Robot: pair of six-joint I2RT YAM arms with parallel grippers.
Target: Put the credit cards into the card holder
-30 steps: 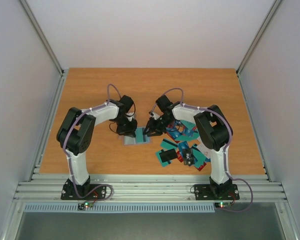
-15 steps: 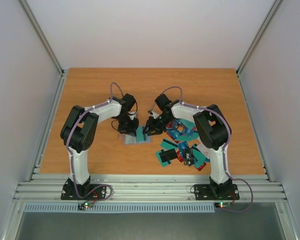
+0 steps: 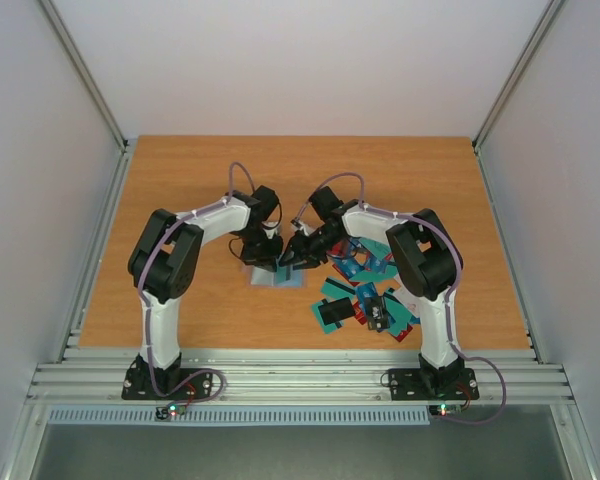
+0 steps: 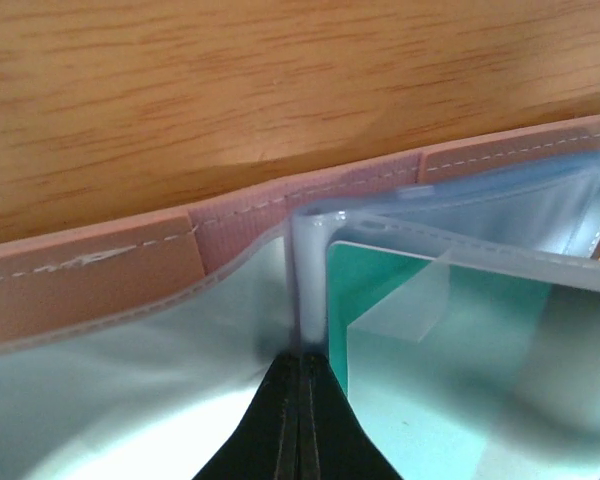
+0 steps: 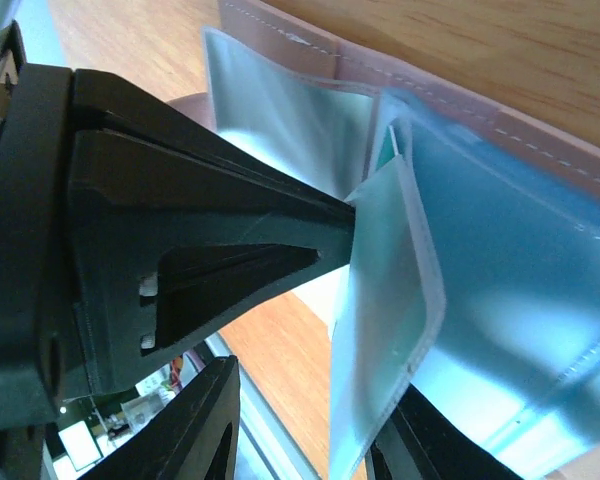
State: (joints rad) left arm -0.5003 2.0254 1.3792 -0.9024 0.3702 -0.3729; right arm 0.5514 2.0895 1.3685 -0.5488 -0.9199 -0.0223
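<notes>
The card holder [image 3: 276,277] lies open on the wooden table [image 3: 180,180], near the middle, between the two grippers. Its tan stitched cover [image 4: 100,270] is flat and its clear plastic sleeves [image 5: 380,330] are fanned upward. The left gripper [image 4: 302,375], jaws pressed together, presses on the fold between two sleeves, apparently to hold a pocket apart for loading. The right gripper [image 3: 293,259], just right of the holder, has its jaws partly apart with a raised sleeve standing between them, and no card shows in its fingers. One teal card [image 4: 410,330] sits inside a sleeve to the right of the pressed fold, while the other pockets in view show none. The loose credit cards [image 3: 365,295], mostly teal, lie in an overlapping heap on the table to the right, outside the holder.
</notes>
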